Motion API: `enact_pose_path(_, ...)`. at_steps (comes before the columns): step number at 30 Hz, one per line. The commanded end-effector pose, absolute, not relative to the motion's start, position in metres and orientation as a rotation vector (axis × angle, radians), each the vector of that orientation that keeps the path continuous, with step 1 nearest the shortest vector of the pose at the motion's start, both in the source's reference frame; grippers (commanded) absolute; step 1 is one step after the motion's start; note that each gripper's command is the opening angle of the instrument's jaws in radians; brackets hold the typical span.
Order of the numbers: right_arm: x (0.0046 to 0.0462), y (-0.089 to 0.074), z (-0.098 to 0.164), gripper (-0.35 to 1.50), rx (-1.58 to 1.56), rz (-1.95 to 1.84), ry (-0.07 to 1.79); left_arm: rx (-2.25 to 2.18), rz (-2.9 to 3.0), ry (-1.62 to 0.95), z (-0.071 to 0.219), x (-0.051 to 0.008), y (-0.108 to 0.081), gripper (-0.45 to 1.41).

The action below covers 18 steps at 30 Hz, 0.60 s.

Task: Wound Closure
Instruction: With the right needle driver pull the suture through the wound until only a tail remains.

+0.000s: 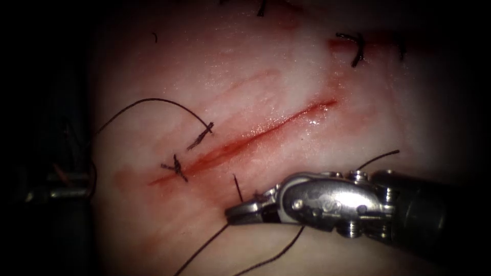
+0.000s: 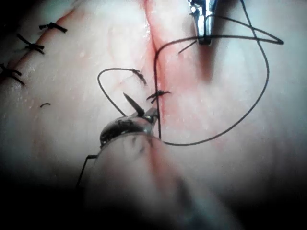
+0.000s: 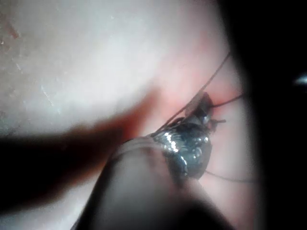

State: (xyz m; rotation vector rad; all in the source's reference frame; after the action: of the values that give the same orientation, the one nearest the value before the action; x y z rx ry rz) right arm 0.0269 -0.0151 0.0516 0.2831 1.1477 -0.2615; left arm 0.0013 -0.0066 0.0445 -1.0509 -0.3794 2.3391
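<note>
One knotted stitch [image 1: 176,167] at the cut's [image 1: 255,138] left end, rest gaping; right tool [image 1: 245,213] jaws pinching thread [image 1: 204,245], left tool [image 2: 149,115] jaws pinching the needle [image 2: 133,104].

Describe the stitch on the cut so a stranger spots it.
The left hand holds the needle, its point free of tissue; the right hand is shut on thread. Left of that hand, follow the cut on the tissue to its lower-left end. The stitch crosses the cut there, unlike the knot beside it.

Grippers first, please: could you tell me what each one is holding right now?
Left gripper: closed on the needle, which is out of the tissue.
Right gripper: closed on the thread.
</note>
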Motion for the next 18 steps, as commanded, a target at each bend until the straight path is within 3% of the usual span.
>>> enact_pose_path(1, 0.0275, -0.016, 0.051, -0.35, 0.317, -0.267, 1.155, -1.054, 2.339, -0.377, 0.045, 0.0008, -0.006, -0.35)
enact_pose_path(18, 0.0283, -0.027, 0.041, -0.35, 0.654, -0.372, 1.166, -1.054, 2.338, -0.378, 0.045, 0.0005, -0.006, -0.34)
